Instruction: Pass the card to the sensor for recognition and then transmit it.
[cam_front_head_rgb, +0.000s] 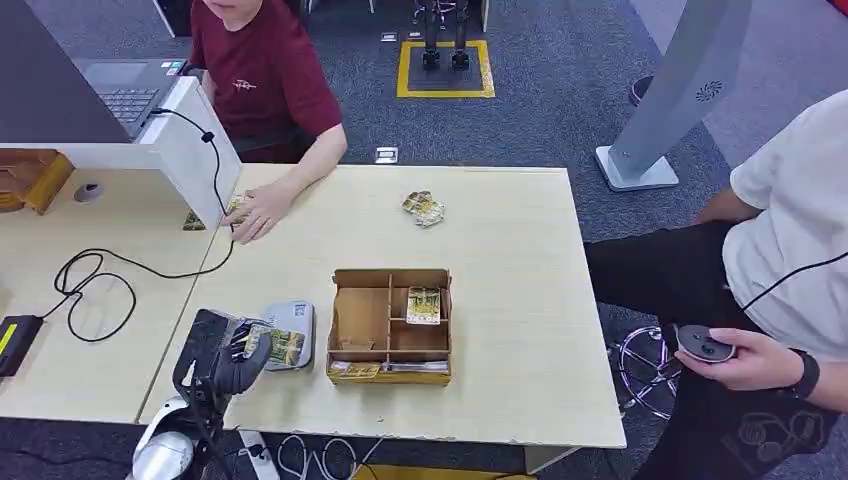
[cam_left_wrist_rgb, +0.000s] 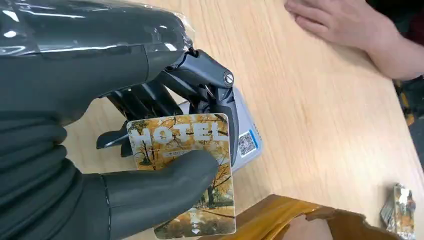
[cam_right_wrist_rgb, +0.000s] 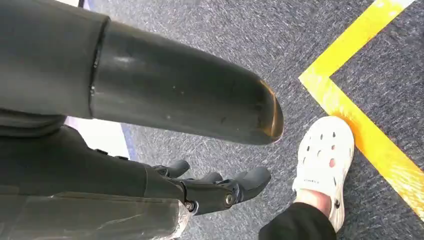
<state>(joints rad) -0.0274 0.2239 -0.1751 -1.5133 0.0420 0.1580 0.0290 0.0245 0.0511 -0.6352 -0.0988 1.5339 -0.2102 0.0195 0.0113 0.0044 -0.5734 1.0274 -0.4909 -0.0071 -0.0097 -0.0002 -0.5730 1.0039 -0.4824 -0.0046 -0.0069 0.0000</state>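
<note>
Hotel card (cam_left_wrist_rgb: 182, 165) pinched betw. thumb and dark fingers of left hand (cam_front_head_rgb: 232, 352), held just above the grey sensor (cam_front_head_rgb: 293, 333), which sits just beside the wooden box (cam_front_head_rgb: 390, 325). Right hand (cam_right_wrist_rgb: 200, 187) hangs over carpet w/ fingers loosely apart, holding nothing.

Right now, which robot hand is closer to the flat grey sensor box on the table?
Left. The left hand holds the autumn-print hotel card over the grey sensor box; the right hand hangs over carpet.
</note>
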